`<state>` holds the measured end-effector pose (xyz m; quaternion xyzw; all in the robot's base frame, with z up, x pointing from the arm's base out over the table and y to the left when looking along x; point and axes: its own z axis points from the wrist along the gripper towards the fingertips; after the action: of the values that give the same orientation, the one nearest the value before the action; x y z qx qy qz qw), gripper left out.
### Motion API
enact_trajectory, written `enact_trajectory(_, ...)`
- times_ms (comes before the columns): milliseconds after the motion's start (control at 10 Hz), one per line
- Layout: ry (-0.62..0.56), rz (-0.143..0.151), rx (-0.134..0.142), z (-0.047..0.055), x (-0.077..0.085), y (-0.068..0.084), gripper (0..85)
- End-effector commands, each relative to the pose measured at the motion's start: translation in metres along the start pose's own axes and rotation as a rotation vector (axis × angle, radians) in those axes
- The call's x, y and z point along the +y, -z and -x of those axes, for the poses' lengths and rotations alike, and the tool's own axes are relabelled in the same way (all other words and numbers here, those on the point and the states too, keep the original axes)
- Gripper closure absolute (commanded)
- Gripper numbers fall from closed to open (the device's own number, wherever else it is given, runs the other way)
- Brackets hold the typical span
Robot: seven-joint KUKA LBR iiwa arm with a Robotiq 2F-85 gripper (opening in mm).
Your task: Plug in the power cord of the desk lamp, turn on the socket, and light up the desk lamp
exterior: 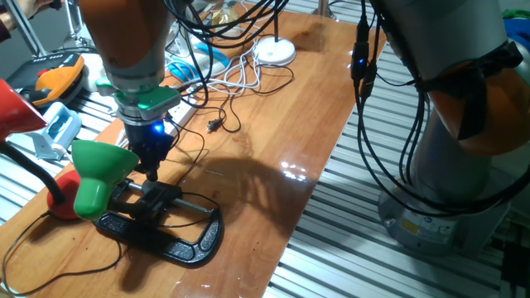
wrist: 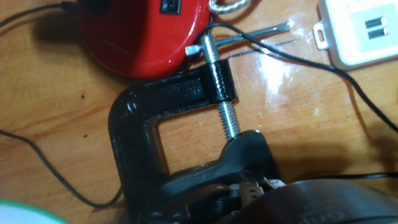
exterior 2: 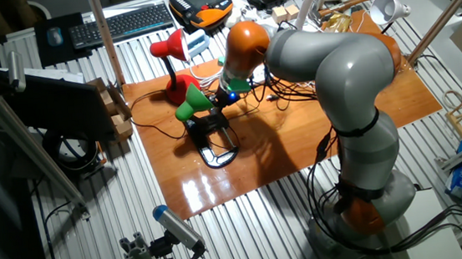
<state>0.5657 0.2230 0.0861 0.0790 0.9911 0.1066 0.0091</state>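
Note:
The desk lamp has a green shade [exterior: 99,170] on a black clamp base [exterior: 170,232] at the near left of the wooden table. My gripper [exterior: 152,174] points straight down, just above the clamp's top by the shade. Its fingers taper to one narrow tip and look shut, with nothing seen between them. The hand view shows the clamp [wrist: 134,124] and its screw [wrist: 227,112] from above. The white socket [exterior: 184,106] lies behind my arm, and one end of the socket [wrist: 364,31] shows at the upper right. A black plug [exterior: 214,126] lies loose on the table on its thin cord.
A red lamp [exterior: 16,108] with a round red base [wrist: 143,31] stands left of the clamp. A white round lamp base [exterior: 275,52] and tangled white cables sit at the far end. Thin black cords [wrist: 373,118] trail across the wood. The table edge runs along the right.

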Motion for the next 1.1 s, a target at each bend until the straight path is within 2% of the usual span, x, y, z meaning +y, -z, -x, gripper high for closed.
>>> enact_trajectory(0, 0.0, 0.0, 0.0, -0.0014, 0.0, -0.0016, 85.0)
enact_trajectory(200, 0.0, 0.009, 0.001, -0.0047, 0.0005, -0.0051, 85.0)
enact_trajectory(700, 0.003, 0.006, 0.005, -0.0051, 0.0018, -0.0065, 85.0)
enact_trajectory(900, 0.002, 0.02, -0.006, -0.0051, 0.0018, -0.0065, 85.0)
enact_trajectory(1000, 0.011, 0.003, -0.009, -0.0051, 0.0018, -0.0065, 85.0)
